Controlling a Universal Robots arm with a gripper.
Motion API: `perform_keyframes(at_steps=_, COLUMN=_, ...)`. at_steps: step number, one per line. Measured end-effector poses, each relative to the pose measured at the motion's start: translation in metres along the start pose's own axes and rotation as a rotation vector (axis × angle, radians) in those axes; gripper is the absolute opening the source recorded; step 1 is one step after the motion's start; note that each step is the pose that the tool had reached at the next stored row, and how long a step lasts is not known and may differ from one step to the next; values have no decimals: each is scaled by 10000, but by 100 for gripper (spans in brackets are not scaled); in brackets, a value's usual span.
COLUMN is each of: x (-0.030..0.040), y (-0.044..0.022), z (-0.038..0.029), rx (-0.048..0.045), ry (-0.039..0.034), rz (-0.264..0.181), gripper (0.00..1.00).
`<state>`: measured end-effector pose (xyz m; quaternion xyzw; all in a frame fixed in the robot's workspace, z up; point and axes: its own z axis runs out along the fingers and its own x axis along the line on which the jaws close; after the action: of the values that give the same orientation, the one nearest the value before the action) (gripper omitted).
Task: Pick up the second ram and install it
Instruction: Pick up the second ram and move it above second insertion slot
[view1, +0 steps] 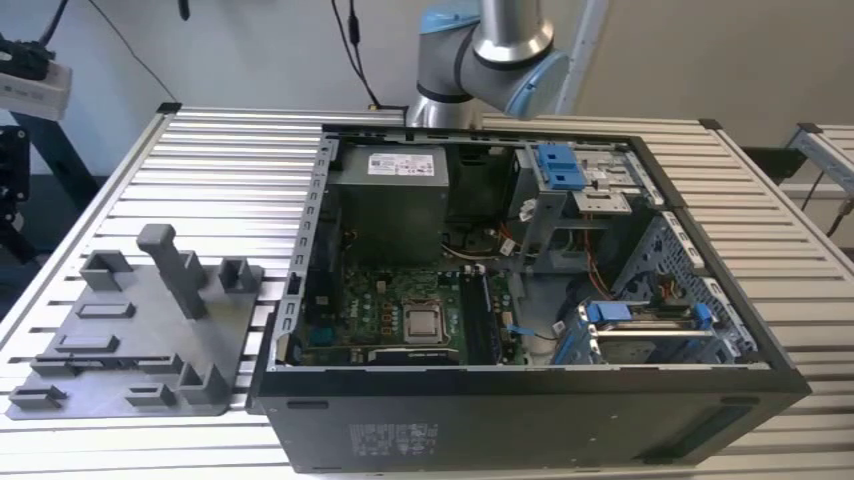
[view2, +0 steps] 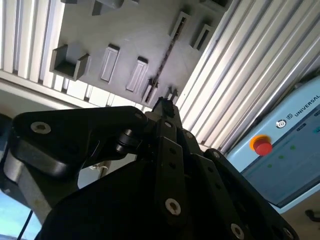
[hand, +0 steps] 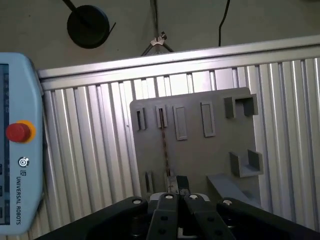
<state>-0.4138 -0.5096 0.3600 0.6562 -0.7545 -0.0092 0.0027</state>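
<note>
The second ram is a thin dark stick standing on edge in the slots of the grey holder tray. In the second wrist view the ram runs across that tray. My gripper hangs well above the tray, its tips in line with one end of the stick, apart from it. The fingers look closed together and hold nothing. In the second wrist view the gripper ends in one narrow tip. The exterior view has the tray at its left, on the slatted table.
An open black computer case lies on the table, with a green motherboard and its silver processor inside. The arm rises behind the case. A teach pendant with a red button lies beside the tray.
</note>
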Motion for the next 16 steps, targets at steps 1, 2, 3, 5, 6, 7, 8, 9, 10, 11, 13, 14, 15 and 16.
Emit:
perform_keyframes(at_steps=1, x=0, y=0, z=0, rx=1, ry=0, rz=0, gripper=11)
perform_keyframes(at_steps=2, x=0, y=0, z=0, rx=1, ry=0, rz=0, gripper=11)
perform_keyframes(at_steps=3, x=0, y=0, z=0, rx=0, ry=0, rz=-1, gripper=11)
perform_keyframes(at_steps=5, x=0, y=0, z=0, rx=0, ry=0, rz=-1, gripper=12)
perform_keyframes(at_steps=6, x=0, y=0, z=0, rx=0, ry=0, rz=-1, gripper=17)
perform_keyframes(at_steps=7, x=0, y=0, z=0, rx=0, ry=-1, rz=-2, gripper=24)
perform_keyframes(at_steps=8, x=0, y=0, z=0, rx=0, ry=0, rz=-2, gripper=24)
perform_keyframes(at_steps=9, x=0, y=0, z=0, rx=0, ry=0, rz=-2, gripper=30)
perform_keyframes(at_steps=10, x=0, y=0, z=0, rx=0, ry=0, rz=-2, gripper=36)
perform_keyframes(at_steps=11, x=0, y=0, z=0, rx=0, ry=0, rz=-2, gripper=36)
perform_keyframes(at_steps=13, x=0, y=0, z=0, rx=0, ry=0, rz=-3, gripper=42)
perform_keyframes(at_steps=14, x=0, y=0, z=0, rx=0, ry=0, rz=-3, gripper=42)
perform_keyframes(at_steps=15, x=0, y=0, z=0, rx=0, ry=0, rz=-3, gripper=42)
perform_keyframes(at_steps=16, x=0, y=0, z=0, rx=0, ry=0, rz=-4, gripper=42)
